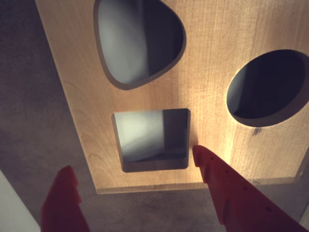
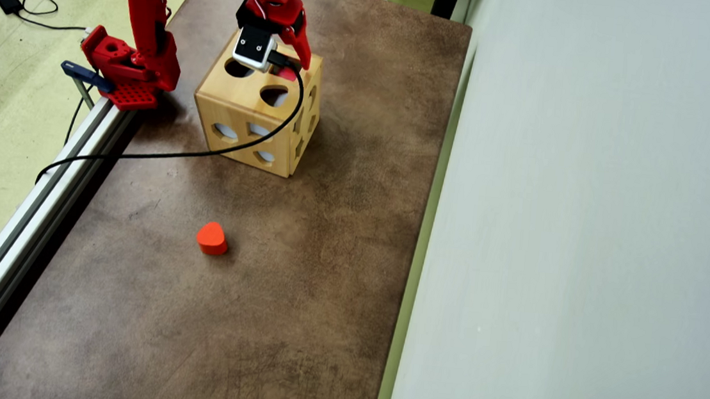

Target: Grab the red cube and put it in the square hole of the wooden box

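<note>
the red cube is not in sight, so maybe it fell into the square hole (image 1: 152,140), middle of the wrist view. the wooden box (image 2: 253,113) sits upper left in the overhead view. above it the gripper (image 1: 133,181) hangs with jaws wide, holding nothing. the rounded triangle block (image 2: 211,238) lies alone on the table (image 2: 321,286).

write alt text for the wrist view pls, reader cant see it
Two red gripper fingers hang open and empty over the pale top of the wooden box, flanking the square hole. A rounded teardrop hole sits above it and a round hole to the right; no cube shows.
</note>
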